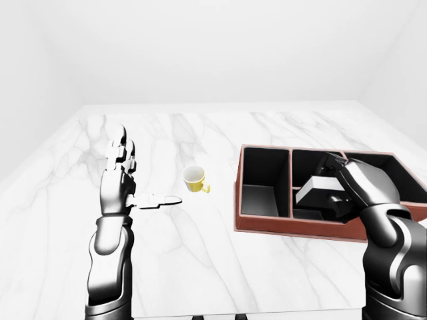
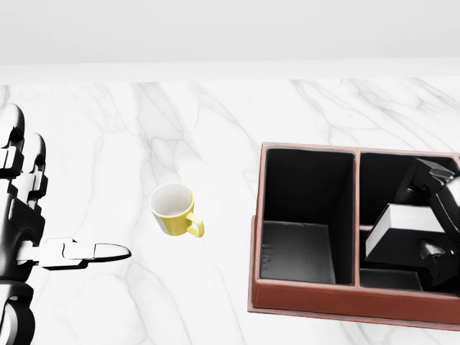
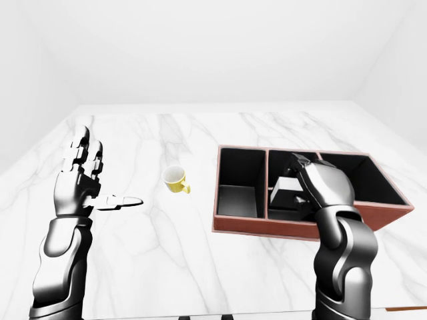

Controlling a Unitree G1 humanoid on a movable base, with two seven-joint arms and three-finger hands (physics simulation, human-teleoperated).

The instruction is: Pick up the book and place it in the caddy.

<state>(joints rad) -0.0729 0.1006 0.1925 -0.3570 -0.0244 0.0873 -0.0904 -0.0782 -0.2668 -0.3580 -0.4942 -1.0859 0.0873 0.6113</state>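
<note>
A silver-and-black robot stands over a white marble table (image 1: 200, 267), its right hand (image 3: 319, 185) lowered into the middle compartment of a reddish-brown caddy (image 2: 345, 302) with black-lined wells. The fingers are clamped on a book (image 2: 402, 231) with a dark cover and a pale page edge, which hangs tilted inside that middle compartment, one corner raised, its lower end down among the dividers; whether it touches the floor of the well cannot be told. The caddy sits at the right of the left-eye view, its left compartment deep and bare-walled, a further compartment showing at its right end in the right-eye view.

The left hand (image 1: 120, 177) is raised upright at the left of the same view, well apart from the caddy, fingers spread and pointing up, thumb stuck out sideways toward the right, gripping nothing.

Between the two hands, a small yellow cup (image 2: 175, 210) with a white inside stands upright on the marble, its handle turned toward the lower right in the head view. It sits nearer the left thumb than the caddy, touching neither
</note>
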